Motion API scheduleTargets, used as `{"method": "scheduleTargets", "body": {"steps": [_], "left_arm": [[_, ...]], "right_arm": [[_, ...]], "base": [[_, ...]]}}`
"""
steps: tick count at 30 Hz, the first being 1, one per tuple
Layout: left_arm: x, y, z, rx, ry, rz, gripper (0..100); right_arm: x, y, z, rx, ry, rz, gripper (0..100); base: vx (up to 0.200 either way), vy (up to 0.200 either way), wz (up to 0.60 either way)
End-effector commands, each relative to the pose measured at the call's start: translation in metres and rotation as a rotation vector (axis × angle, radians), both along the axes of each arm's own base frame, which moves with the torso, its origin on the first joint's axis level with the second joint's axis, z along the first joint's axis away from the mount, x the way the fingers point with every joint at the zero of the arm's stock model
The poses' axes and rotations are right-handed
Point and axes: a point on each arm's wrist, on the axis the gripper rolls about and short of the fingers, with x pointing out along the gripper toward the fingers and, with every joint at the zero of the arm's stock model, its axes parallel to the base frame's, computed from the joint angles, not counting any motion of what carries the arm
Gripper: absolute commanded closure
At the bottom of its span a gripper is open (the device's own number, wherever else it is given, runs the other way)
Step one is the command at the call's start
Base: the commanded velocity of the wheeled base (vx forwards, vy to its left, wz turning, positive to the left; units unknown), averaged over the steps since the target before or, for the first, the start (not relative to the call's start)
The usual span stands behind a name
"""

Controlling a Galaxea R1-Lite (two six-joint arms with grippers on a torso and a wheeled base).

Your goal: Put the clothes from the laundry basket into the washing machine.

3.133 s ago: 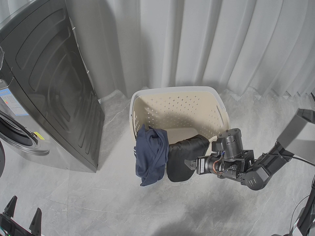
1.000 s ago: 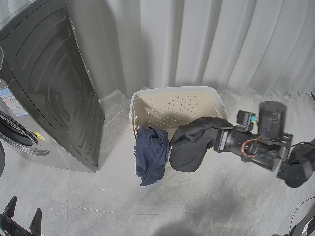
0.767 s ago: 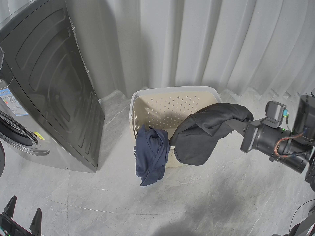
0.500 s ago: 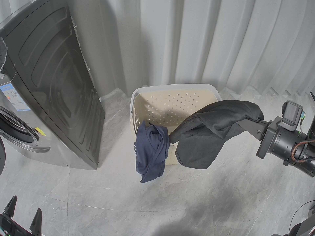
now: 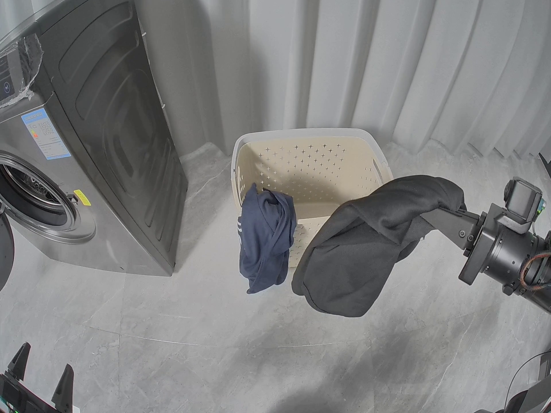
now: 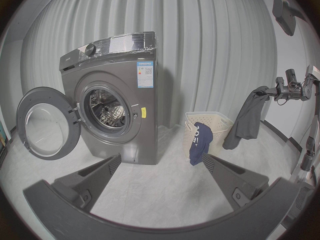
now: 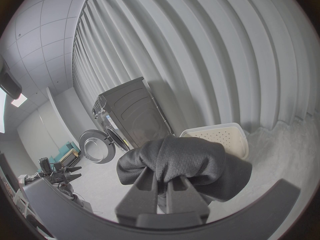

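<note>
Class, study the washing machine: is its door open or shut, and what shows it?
Open. The door stands swung aside from the washing machine, and the drum shows through the round opening.

Pleated white curtain (image 5: 356, 53) across back; grey marbled floor (image 5: 189, 345); panelled ceiling (image 7: 40, 27) overhead.

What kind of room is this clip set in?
Likely a laundry corner staged in a lab or showroom, not a home: an open front-loading washing machine, a laundry basket, and floor-length curtains covering the wall.
</note>
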Motion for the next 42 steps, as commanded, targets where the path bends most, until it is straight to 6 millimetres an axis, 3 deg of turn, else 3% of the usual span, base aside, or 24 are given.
{"method": "scheduleTargets", "body": {"steps": [1,42], "left_arm": [[0.0002,0.0000,-0.0041,0.000,0.006,-0.002,0],[0.0003,0.0001,-0.0045,-0.011,0.007,0.000,0]], "right_arm": [[0.0000,0.0003,-0.0024,-0.004,0.009,0.002,100],[0.0028,0.0017,-0.0060,-0.013,0.020,-0.004,100]], "base": [[0.000,0.200,0.00],[0.000,0.200,0.00]]}}
